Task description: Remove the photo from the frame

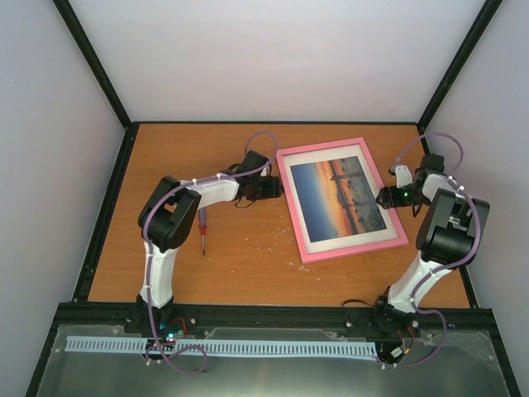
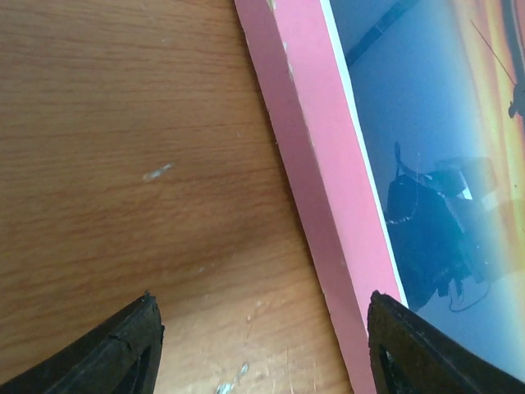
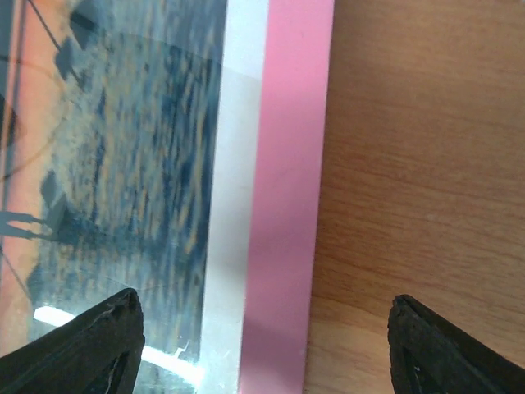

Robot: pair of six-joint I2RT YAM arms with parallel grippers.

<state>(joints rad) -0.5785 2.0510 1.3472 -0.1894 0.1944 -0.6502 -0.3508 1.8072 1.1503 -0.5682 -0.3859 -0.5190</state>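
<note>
The pink frame (image 1: 342, 251) lies face up on the wooden table, right of centre, with the sunset photo (image 1: 336, 195) behind its glass. My left gripper (image 1: 277, 188) is open at the frame's left rail (image 2: 316, 156), one finger over the table and the other over the glass edge. My right gripper (image 1: 382, 198) is open at the frame's right rail (image 3: 287, 197), straddling it, one finger over the photo (image 3: 123, 148) and the other over bare wood. Neither gripper holds anything.
A small screwdriver (image 1: 202, 228) with a purple and red handle lies on the table beside the left arm. Black posts and pale walls enclose the table (image 1: 240, 265). A perforated pale blue strip (image 1: 223, 347) runs along the front ledge.
</note>
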